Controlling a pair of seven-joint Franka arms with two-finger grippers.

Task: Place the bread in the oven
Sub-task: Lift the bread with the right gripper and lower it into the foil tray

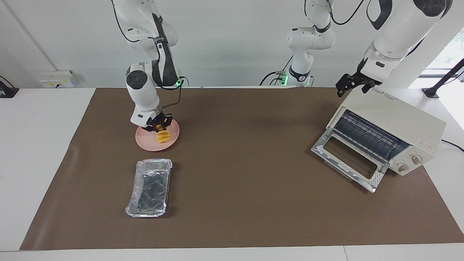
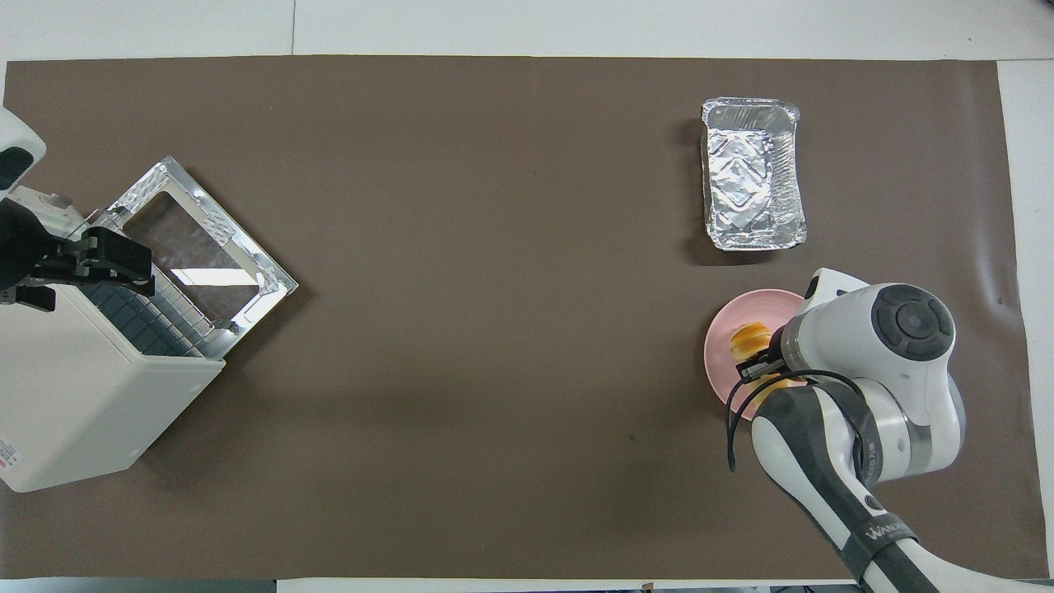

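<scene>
Right gripper (image 1: 160, 127): I read it clenched on the bread (image 1: 162, 136), which lies on the pink plate (image 1: 173, 139).
Left gripper (image 1: 351, 84): released, waiting over the oven (image 1: 398, 123).
Risk: even with a grip near the middle, I fear the loaf tilts or slips when lifted.
Oven door (image 1: 348, 160): down; a low carry could clip it.

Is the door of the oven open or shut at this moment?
Open: the oven door lies folded down, and its wire rack shows.
</scene>
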